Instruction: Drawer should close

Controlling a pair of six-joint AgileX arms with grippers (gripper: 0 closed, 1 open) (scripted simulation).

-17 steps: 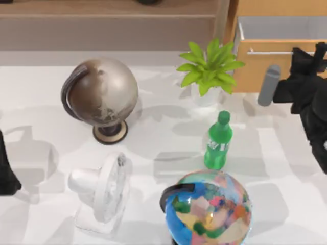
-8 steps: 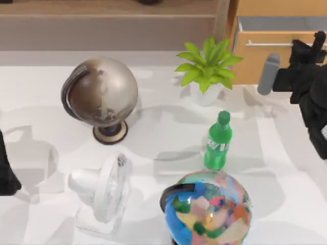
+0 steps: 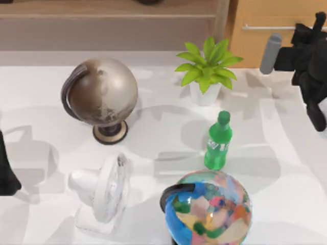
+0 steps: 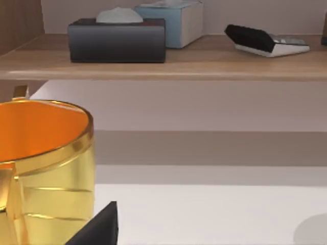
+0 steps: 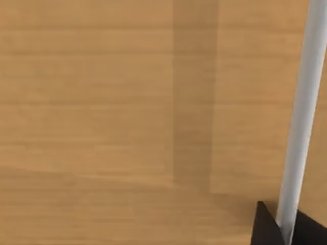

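Right pincer (image 3: 318,26), grip state unclear, pressed at the drawer (image 3: 265,46) handle (image 3: 268,27); white inside gone since earlier, drawer looks closed.

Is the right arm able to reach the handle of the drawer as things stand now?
Probably yes. The right gripper is already at the drawer front, with the silver handle close beside its fingertips, and nothing stands between them.

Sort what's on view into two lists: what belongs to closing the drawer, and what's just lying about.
Job:
drawer
its handle
right gripper, at the drawer front

Lying about:
silver globe
colourful globe
plant
green bottle
white fan
gold cup
left arm, parked at the table's left edge
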